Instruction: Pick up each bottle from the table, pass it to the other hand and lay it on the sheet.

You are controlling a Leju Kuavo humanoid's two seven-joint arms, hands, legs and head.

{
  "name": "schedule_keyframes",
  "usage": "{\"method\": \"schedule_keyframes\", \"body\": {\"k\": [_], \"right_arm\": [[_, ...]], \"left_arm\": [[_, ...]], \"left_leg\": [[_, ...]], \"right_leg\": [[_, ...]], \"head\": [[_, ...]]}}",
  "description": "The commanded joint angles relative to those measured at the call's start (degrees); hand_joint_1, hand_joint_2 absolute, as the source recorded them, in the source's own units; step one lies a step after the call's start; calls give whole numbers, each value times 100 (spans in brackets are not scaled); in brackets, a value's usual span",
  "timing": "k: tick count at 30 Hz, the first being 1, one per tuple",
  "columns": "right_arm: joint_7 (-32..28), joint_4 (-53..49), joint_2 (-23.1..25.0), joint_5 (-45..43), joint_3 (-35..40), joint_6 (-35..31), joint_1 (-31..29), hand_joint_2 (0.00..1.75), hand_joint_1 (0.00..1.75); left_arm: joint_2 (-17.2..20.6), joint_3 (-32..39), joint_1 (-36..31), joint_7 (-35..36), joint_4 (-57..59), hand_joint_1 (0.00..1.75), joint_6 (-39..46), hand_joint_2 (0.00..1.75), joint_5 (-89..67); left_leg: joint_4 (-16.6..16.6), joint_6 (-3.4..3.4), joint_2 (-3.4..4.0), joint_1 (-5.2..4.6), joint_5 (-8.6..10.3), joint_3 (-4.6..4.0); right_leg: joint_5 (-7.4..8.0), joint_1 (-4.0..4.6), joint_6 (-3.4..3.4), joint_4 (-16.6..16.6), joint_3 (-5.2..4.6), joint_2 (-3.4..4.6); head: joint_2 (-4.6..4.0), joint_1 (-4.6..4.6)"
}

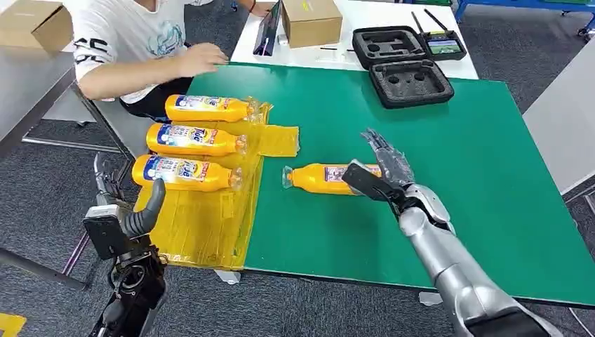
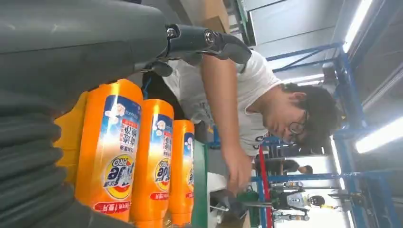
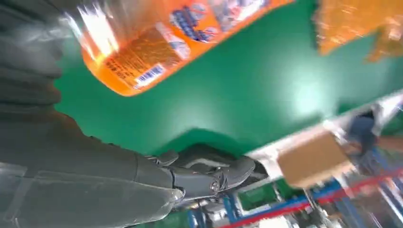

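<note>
Head view: three bottles (image 1: pixel 188 139) lie on the yellow sheet (image 1: pixel 210 217), a fourth bottle (image 1: pixel 326 177) waits on the green table (image 1: pixel 449 161). Right hand (image 1: pixel 382 168) hovers at its base, fingers apart, not gripping. Left wrist view adds a person (image 2: pixel 247 109) leaning in; left hand (image 1: pixel 126 217) looks empty. Right wrist view, blurred, confirms no grip.

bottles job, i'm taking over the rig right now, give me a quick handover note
Right hand: open, reaching over the base end of the fourth bottle, which lies on the green table; no grip visible yet.
Left hand: open, holds nothing, at the table's near left corner beside the yellow sheet.
Done: three bottles lie side by side on the sheet.
Left: grasp the fourth bottle, pass it to the left hand, lay it on the sheet.
A person sits at the far left corner.
</note>
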Motion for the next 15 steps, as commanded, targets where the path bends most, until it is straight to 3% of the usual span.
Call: {"method": "schedule_keyframes", "body": {"k": [1,8,15], "right_arm": [[435,1970,252,319,478,385,-1136,175,0],[810,2291,264,460,543,749,-1307,175,0],[936,2405,220,529,579,914,-1275,175,0]], "left_arm": [[-10,-167,-140,13,642,0,-117,175,36],[28,-246,-302,13,923,0,-234,175,86],[19,-285,-397,13,1174,0,-297,175,164]], "left_leg": [[-2,4,9,-5,-4,12],[-2,7,4,-8,-16,40],[-3,5,-3,-5,-3,15]], "right_leg": [[-2,-3,-5,1,8,5],[-19,-3,-15,4,35,-5],[-6,-3,-5,-1,13,-7]], "head": [[0,2],[0,-2],[0,2]]}}
